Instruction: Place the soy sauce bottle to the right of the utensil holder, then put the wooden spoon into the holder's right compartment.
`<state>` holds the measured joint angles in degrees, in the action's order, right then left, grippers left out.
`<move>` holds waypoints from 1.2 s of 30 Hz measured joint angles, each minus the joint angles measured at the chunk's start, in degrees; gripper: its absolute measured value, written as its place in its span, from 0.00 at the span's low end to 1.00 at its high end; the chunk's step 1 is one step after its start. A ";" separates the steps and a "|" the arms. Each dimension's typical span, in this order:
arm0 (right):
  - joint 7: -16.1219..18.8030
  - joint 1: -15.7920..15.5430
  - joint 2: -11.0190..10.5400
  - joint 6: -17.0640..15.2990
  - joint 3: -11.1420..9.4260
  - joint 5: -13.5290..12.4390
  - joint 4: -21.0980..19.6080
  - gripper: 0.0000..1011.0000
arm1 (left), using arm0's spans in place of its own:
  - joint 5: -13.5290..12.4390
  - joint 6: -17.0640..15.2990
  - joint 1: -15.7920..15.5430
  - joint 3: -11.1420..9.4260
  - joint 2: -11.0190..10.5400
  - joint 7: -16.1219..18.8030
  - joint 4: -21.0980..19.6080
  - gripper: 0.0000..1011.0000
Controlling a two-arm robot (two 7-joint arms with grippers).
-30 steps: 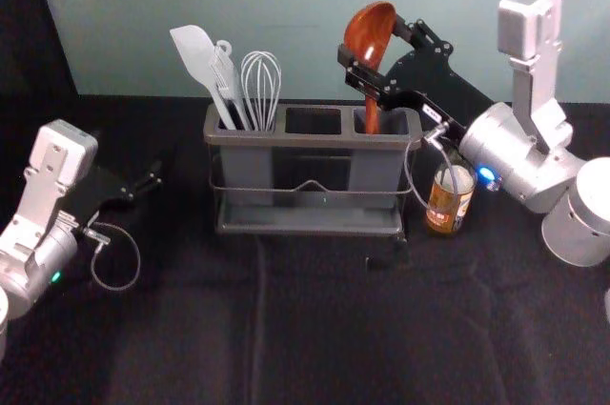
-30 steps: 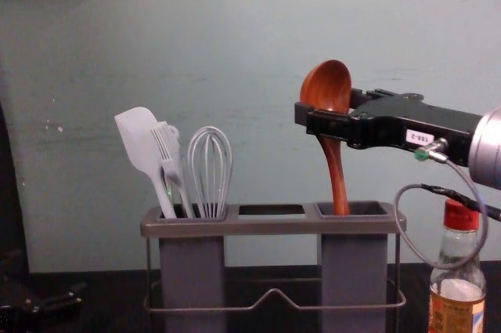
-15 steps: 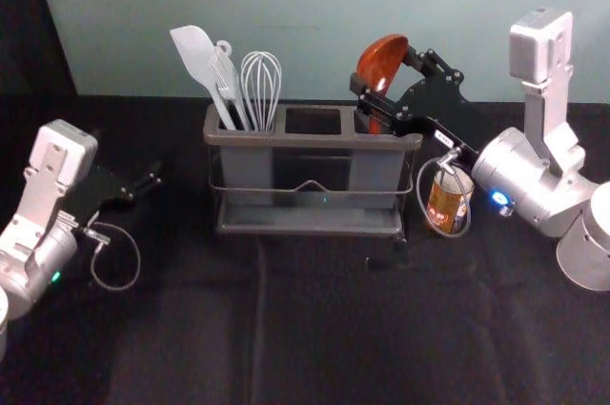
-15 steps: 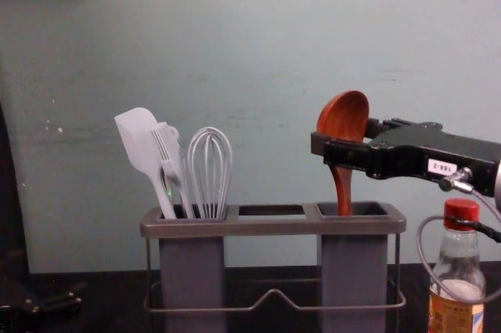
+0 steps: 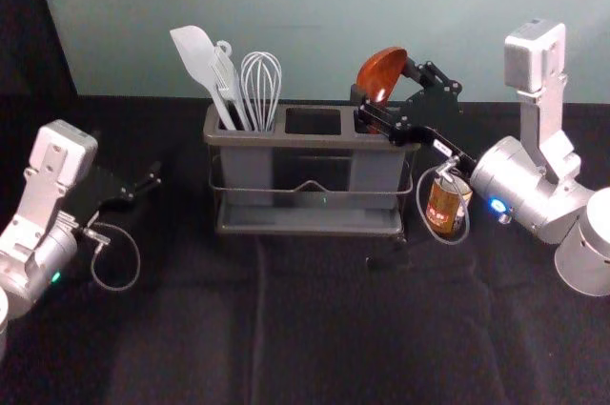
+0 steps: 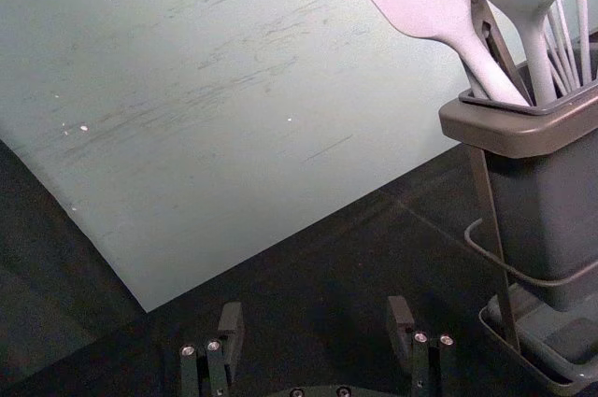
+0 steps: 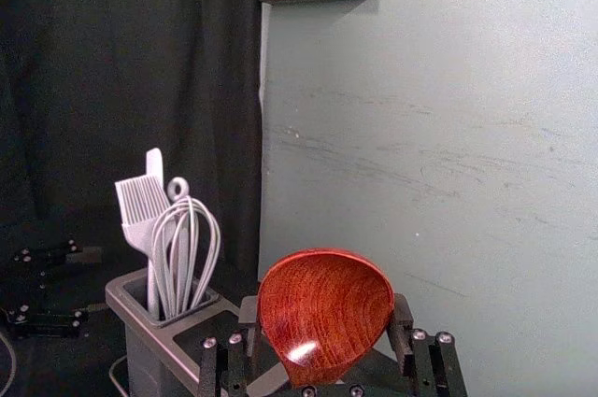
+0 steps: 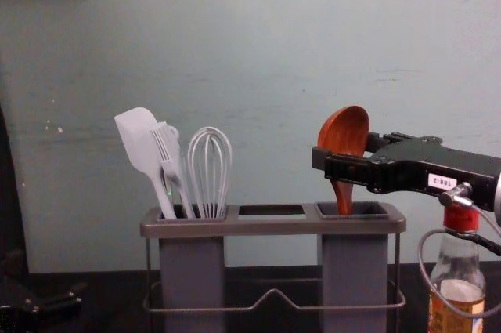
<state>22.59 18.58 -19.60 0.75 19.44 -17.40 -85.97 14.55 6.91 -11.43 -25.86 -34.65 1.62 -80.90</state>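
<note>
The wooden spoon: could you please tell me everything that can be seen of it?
The wooden spoon is reddish-brown, with a glossy surface, visible grain and a deep, rounded bowl. It stands roughly upright, bowl up, its handle reaching down into the right compartment of the utensil holder, where the lower end is hidden. The right gripper holds it at the bowl, one finger on each side.

Wooden spoon (image 8: 350, 123) sinks deeper into the utensil holder's right compartment (image 8: 354, 270)
The right gripper (image 8: 345, 150) is lower than before and a little farther to the robot's right, bringing the spoon's bowl down nearer the rim, with less handle showing above it. In the chest view, the arm's cable fitting (image 8: 455, 195) now overlaps the red cap (image 8: 460, 218) of the soy sauce bottle (image 8: 457, 270).
</note>
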 joint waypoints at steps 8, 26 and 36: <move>0.00 0.04 0.02 0.05 0.00 0.02 0.00 0.82 | 0.00 0.00 0.00 0.00 0.00 0.00 0.00 0.99; 0.00 0.08 0.02 0.12 0.00 0.11 -0.07 0.99 | 0.00 0.00 0.00 0.00 0.00 0.00 0.00 0.99; -0.04 -0.09 -0.21 -0.16 0.00 0.20 -0.97 0.99 | 0.00 0.00 0.00 0.00 0.00 0.00 0.00 0.99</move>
<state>22.55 18.48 -19.81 0.59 19.44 -17.20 -86.93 14.54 6.90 -11.43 -25.86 -34.64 1.62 -80.90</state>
